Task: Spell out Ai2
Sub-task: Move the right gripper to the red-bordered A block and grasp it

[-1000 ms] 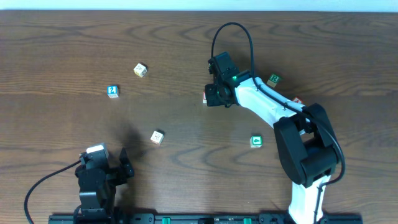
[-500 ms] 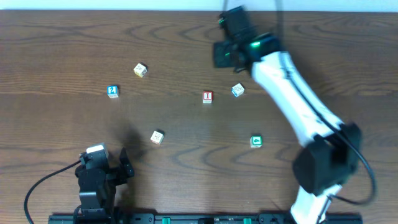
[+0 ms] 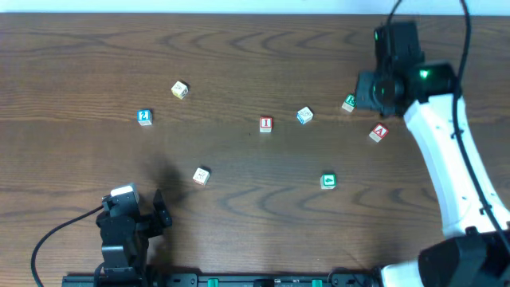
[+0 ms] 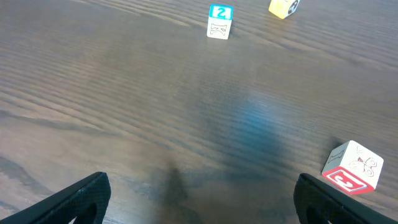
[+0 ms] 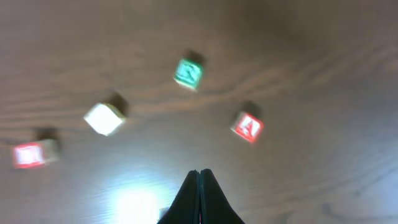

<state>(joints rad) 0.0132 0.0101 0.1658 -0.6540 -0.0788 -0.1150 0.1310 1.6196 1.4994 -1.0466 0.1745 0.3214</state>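
Note:
The red "A" block [image 3: 378, 133] lies at the right, and it shows in the right wrist view [image 5: 247, 127]. The red "I" block [image 3: 265, 123] lies mid-table and shows blurred at the left of the right wrist view [image 5: 28, 154]. The blue "2" block [image 3: 144, 116] lies at the left and shows in the left wrist view [image 4: 219, 20]. My right gripper [image 3: 370, 89] is shut and empty [image 5: 199, 175], above the table just beyond the "A" block. My left gripper [image 3: 163, 213] is open and empty [image 4: 202, 205] near the front edge.
Other blocks lie loose: a yellowish one [image 3: 179, 89], a white and red one [image 3: 201, 175] close to my left gripper [image 4: 353, 167], a blue-white one [image 3: 304, 115], a green one [image 3: 349, 103] and another green one [image 3: 327, 182].
My right arm swung from the "I" block at mid-table up and across to the right, near the green and "A" blocks. The "I" block stays on the table. The left arm has not moved.

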